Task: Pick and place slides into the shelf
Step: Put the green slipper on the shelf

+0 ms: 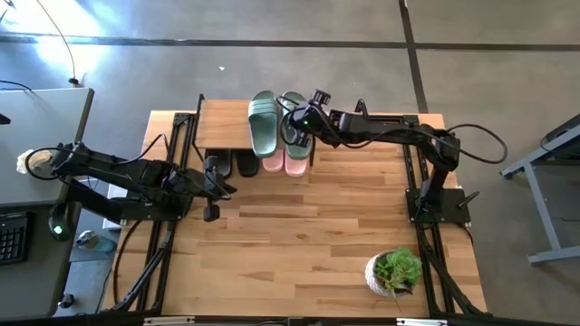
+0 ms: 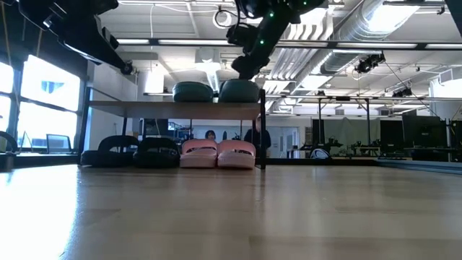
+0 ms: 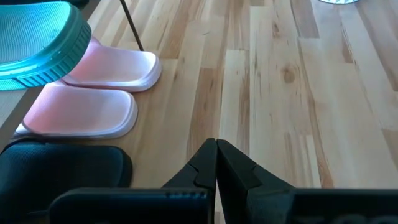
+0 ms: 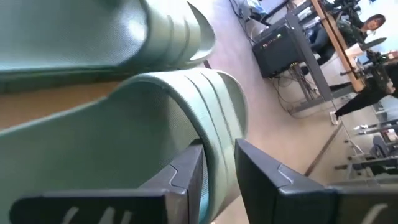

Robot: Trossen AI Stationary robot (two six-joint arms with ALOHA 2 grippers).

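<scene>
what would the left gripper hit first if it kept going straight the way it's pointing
Probably nothing nearby: the shut left gripper points along bare tabletop. The pink slides and black slide lie off to one side, though depth is hard to judge.

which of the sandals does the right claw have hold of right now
The sage green slide on the shelf top nearest its end: the right claw pinches its ribbed strap. Its mate lies free beside it; pink and black pairs sit underneath.

Two dark jointed arms, left arm (image 1: 118, 172) and right arm (image 1: 399, 136), trail looping black cables at the frame's left and right edges.
</scene>
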